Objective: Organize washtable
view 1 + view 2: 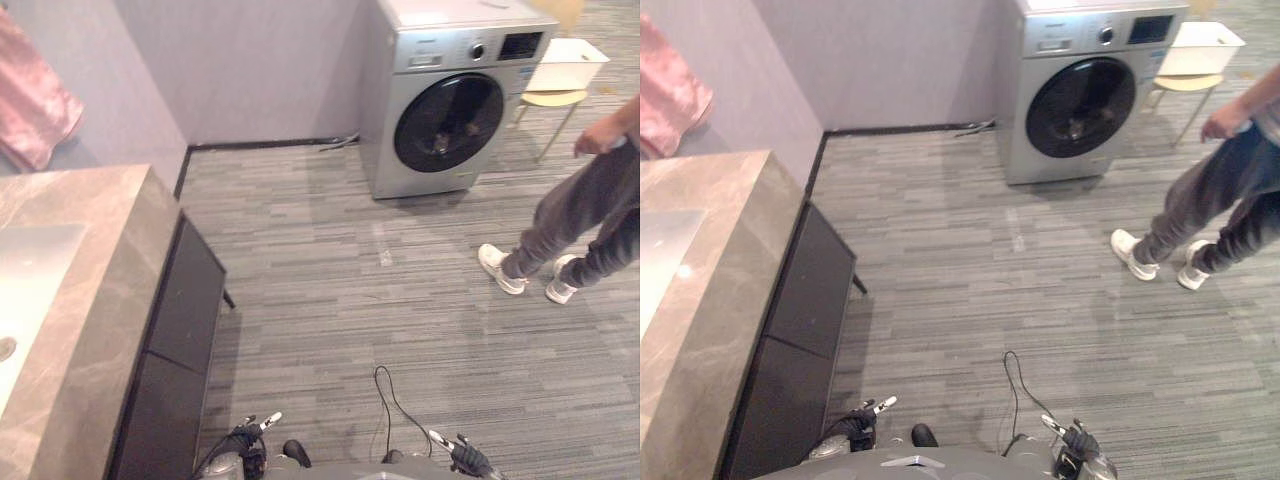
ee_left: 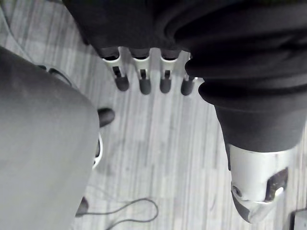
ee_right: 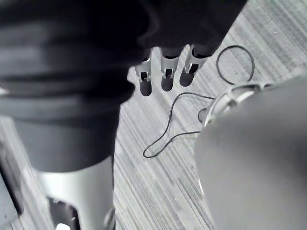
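The washtable (image 1: 100,300) is a brown marble counter along the left, with a pale sink basin (image 1: 30,270) set into it and dark cabinet doors (image 1: 185,320) below. A pink towel (image 1: 35,95) hangs on the wall beyond it. My left hand (image 1: 247,437) hangs low at the bottom edge, right of the cabinet. Its fingers (image 2: 143,79) are straight and hold nothing. My right hand (image 1: 466,459) hangs at the bottom right above the floor, with relaxed empty fingers (image 3: 166,76). Both hands are well away from the countertop.
A silver washing machine (image 1: 450,95) stands against the far wall. Beside it a white basket (image 1: 565,65) rests on a yellow stool (image 1: 552,100). A person in grey trousers and white shoes (image 1: 575,225) stands at the right on the grey striped carpet (image 1: 350,300).
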